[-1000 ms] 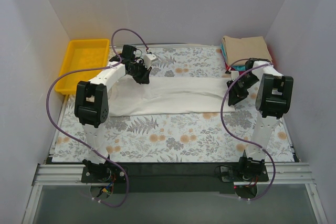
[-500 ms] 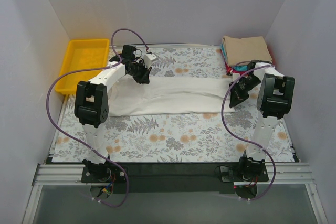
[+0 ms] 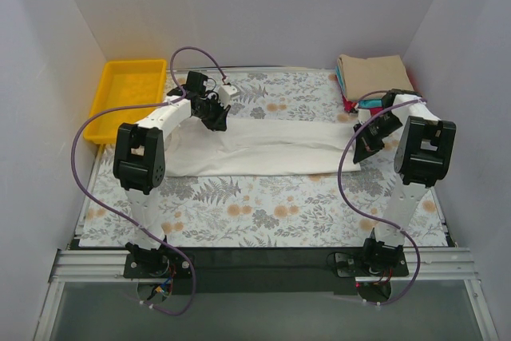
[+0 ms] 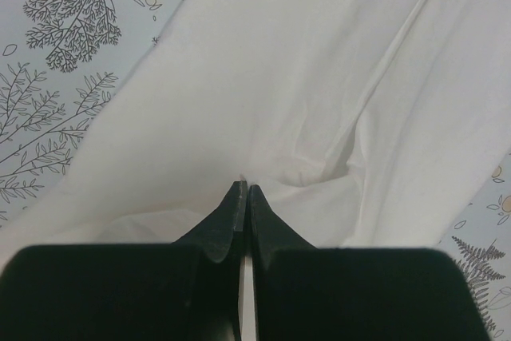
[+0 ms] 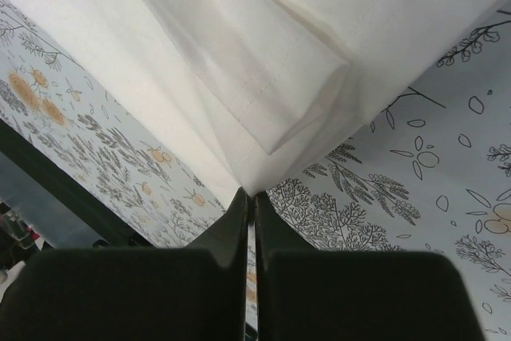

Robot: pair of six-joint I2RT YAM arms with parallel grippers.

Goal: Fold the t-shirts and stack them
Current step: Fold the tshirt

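The white t-shirt (image 3: 267, 145) lies in a long folded strip across the floral table cover. At its far left corner my left gripper (image 3: 218, 120) is shut, and in the left wrist view its tips (image 4: 244, 188) pinch a creased bit of the white cloth (image 4: 303, 77). My right gripper (image 3: 362, 146) is shut on the strip's right end. In the right wrist view the layered corner of the white t-shirt (image 5: 263, 61) runs down into the closed tips (image 5: 249, 192). A stack of folded t-shirts (image 3: 374, 74), tan on top with teal and red edges (image 3: 344, 92) showing, sits at the back right.
A yellow tray (image 3: 128, 95) stands off the table cover's back left corner. White walls close in the left, back and right sides. The folded stack is just behind my right arm. The dark base rail (image 3: 255, 259) runs along the near edge.
My right gripper has closed on the right end of the white t-shirt and the right arm has shifted slightly rightward. The left gripper stays shut in place.
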